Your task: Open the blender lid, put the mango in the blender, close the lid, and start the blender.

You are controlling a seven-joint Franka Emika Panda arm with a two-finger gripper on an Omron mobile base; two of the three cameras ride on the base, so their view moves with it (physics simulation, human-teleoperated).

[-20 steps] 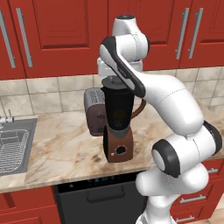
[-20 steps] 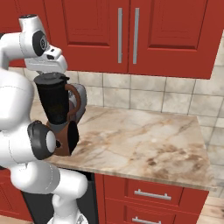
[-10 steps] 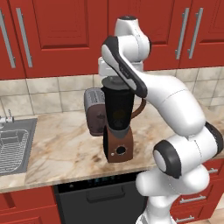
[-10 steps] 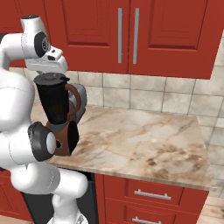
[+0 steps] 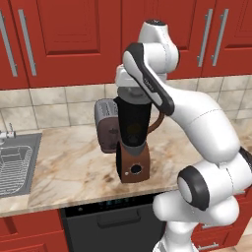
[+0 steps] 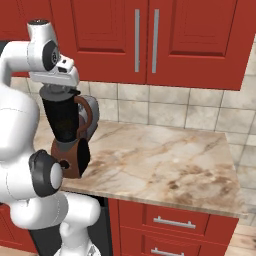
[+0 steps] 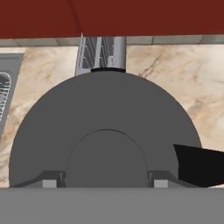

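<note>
The blender (image 5: 134, 165) stands on the counter, with a brown base, a dark jar and a curved handle (image 6: 86, 116). The black blender lid (image 7: 105, 105) sits on the jar's rim (image 5: 133, 94). My gripper (image 7: 106, 181) is directly above it, pointing down, fingertips (image 7: 50, 181) on either side of the lid's raised centre knob, shut on it. From the right base my gripper (image 6: 56, 86) sits right on the jar top. A dim orange patch (image 5: 132, 130) shows through the jar wall; I cannot tell whether it is the mango.
A squat brown-and-silver toaster (image 5: 106, 125) stands just behind and left of the blender. A steel sink (image 5: 12, 162) lies at the counter's left end. Red cabinets (image 5: 74, 39) hang close above my hand. The marble counter (image 6: 160, 160) stretches to the blender's right.
</note>
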